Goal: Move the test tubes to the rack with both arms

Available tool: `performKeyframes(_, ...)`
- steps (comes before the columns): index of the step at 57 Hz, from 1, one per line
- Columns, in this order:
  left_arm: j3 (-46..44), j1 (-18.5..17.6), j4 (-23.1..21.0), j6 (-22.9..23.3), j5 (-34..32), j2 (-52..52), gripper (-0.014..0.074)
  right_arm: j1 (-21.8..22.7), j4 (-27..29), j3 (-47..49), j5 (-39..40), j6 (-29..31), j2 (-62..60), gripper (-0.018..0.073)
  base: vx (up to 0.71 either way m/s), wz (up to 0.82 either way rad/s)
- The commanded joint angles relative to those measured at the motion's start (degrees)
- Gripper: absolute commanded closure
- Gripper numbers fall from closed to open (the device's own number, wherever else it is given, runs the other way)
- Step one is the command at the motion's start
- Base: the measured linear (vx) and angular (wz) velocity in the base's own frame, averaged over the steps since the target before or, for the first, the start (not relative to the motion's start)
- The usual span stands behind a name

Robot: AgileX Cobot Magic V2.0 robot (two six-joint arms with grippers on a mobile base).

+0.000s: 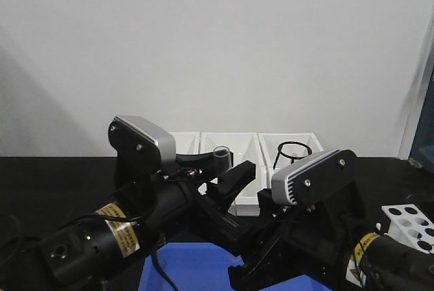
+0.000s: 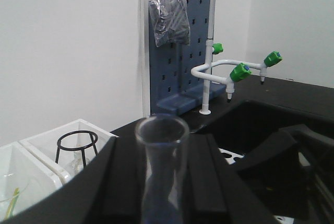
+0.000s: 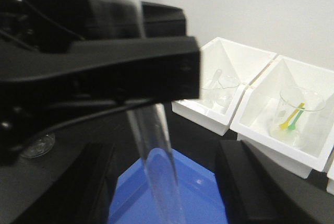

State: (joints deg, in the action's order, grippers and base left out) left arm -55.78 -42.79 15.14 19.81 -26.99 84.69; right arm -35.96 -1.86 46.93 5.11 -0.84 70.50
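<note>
Glass, thin and clear, is what we have between us: the slender clear glass test tube (image 2: 162, 182) stands upright in the black two-finger left gripper (image 1: 227, 169), which is closed on its upper part. The open rim pokes above the fingers and the rest of the tube hangs beneath. Below that hold, the black right gripper (image 3: 164, 182) is spread wide, one finger to each side of the hanging length and, as far as we can tell, touching neither. We judge the tube light and stiff but slick and easily cracked, so the straight wall just under the left fingers is the place to pinch (gently, never the rim or the bottom end). Room is tight above the right gripper, where a left finger crosses close over it. Beneath it lies the flat blue tray (image 3: 203, 198), and ahead sit the white open-front bins (image 1: 241, 143). Off to the right gripper's right, back beside its arm, stands the small white plastic rack (image 1: 409, 215).
</note>
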Motion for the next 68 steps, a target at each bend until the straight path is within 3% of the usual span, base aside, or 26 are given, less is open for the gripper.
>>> performKeyframes(1,-2.68,-1.09,-0.65,1.39,-4.5,-1.38,0.0617,-0.02,-0.83,1.99,4.78,0.28,-1.2,0.0102,0.0,0.0)
performKeyframes(16,-2.68,-4.53,2.38,1.92,-3.84,-1.21,0.0617,-0.02,-0.88,1.99,4.78,0.28,-1.2,0.0102,0.0,0.0)
performKeyframes(32,-2.68,-4.73,2.22,1.92,-2.97,-1.21,0.0617,-0.02,-0.88,1.99,4.9,0.28,-1.2,0.0129,0.0,0.0)
performKeyframes(58,-2.68,-4.73,2.22,1.92,-2.81,-1.21,0.0617,-0.02,-0.95,1.99,4.9,0.84,-1.2,0.0561,0.0,0.0)
performKeyframes(68,-2.68,-4.73,2.22,1.92,-2.87,-1.21,0.0617,-0.02,-1.06,1.99,4.9,0.84,-1.2,0.0571,0.0,0.0)
